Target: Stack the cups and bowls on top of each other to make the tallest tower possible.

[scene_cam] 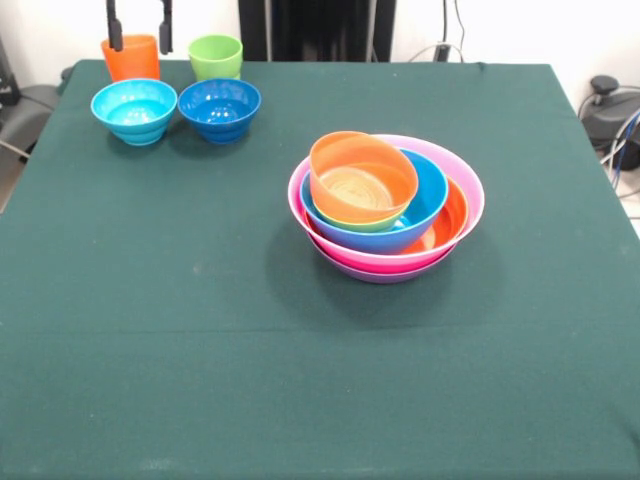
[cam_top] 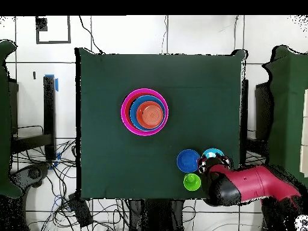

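Tower (scene_cam: 386, 205) sits right of centre on the green bench (scene_cam: 200, 330); purple base bowl shows only as a sliver under the pink; small orange bowl (scene_cam: 362, 177) tilted on top. Upper left: end effector (scene_cam: 139, 38), fingers apart, cut off by frame edge, over light blue bowl; overhead, the arm (cam_top: 246, 185) hides the orange cup. No legible writing.

We record a dark green bench (scene_cam: 200, 330). Tower (scene_cam: 386, 205): purple, pink, orange, blue, lime green, orange bowls. Apart: light blue bowl (scene_cam: 134, 110), dark blue bowl (scene_cam: 219, 108), orange cup (scene_cam: 131, 57), lime green cup (scene_cam: 215, 56). Fingers (scene_cam: 115, 25) black.
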{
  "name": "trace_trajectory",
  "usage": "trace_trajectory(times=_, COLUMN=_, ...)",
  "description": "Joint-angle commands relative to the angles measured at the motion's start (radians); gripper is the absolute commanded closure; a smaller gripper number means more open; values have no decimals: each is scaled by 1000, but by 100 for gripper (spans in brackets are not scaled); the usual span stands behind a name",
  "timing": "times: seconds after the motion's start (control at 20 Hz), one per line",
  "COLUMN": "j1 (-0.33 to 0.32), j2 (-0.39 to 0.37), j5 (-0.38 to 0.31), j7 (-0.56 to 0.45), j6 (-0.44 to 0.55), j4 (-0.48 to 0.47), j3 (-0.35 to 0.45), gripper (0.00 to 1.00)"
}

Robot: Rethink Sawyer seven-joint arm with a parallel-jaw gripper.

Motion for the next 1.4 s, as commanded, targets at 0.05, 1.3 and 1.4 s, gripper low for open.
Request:
trace_trajectory(times=0.05, j1=120, j2=-18, j5=-135, j7=168, j6=-82, j4=40, j3=-170, gripper=0)
trace_trajectory(times=1.3, j1=239, j2=114, j5=26, j7=164, j6=-188, j4=-7, j3=-316, gripper=0)
trace_trajectory(times=1.4, j1=239, j2=124, j5=35, j7=162, j6=-199, j4=-5, j3=-321, gripper=0)
